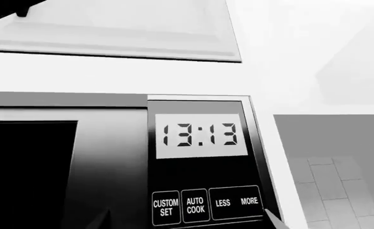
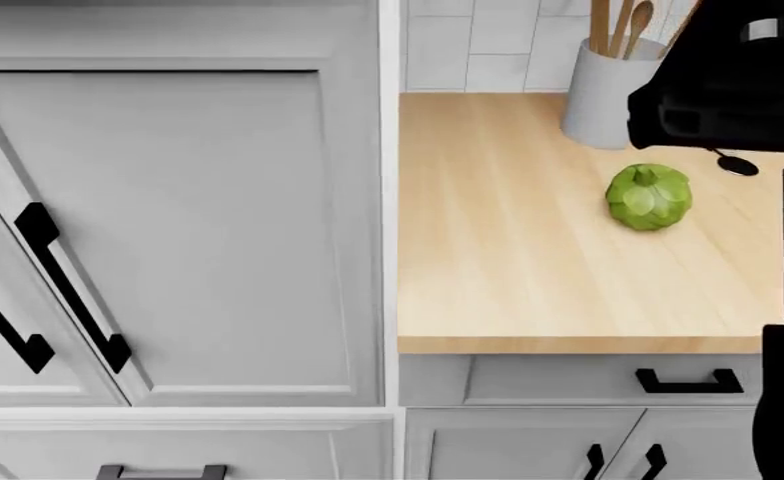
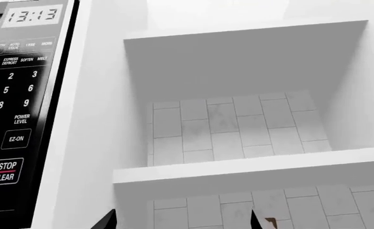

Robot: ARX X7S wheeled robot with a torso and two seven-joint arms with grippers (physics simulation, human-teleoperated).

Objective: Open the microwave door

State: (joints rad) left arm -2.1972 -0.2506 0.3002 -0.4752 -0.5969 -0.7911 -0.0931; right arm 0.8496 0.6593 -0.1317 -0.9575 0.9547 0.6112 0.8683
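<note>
The microwave (image 1: 110, 162) is sitting built into white cabinetry, filling most of the left wrist view, its dark door (image 1: 28, 176) closed flush beside the control panel (image 1: 203, 162), where the clock display (image 1: 201, 136) is reading 13:13. The left claw (image 1: 187, 222) is showing only as two dark fingertips at the frame edge, spread apart and holding nothing, close to the panel's button row. In the right wrist view the right claw (image 3: 183, 220) is likewise showing two separated tips, gripping nothing, pointing toward a white shelf (image 3: 251, 167) against tiled wall beside the microwave's keypad (image 3: 12, 95). From the head view, an artichoke (image 2: 648, 197) is lying on the wooden counter (image 2: 499, 250) near a utensil crock (image 2: 606, 90).
</note>
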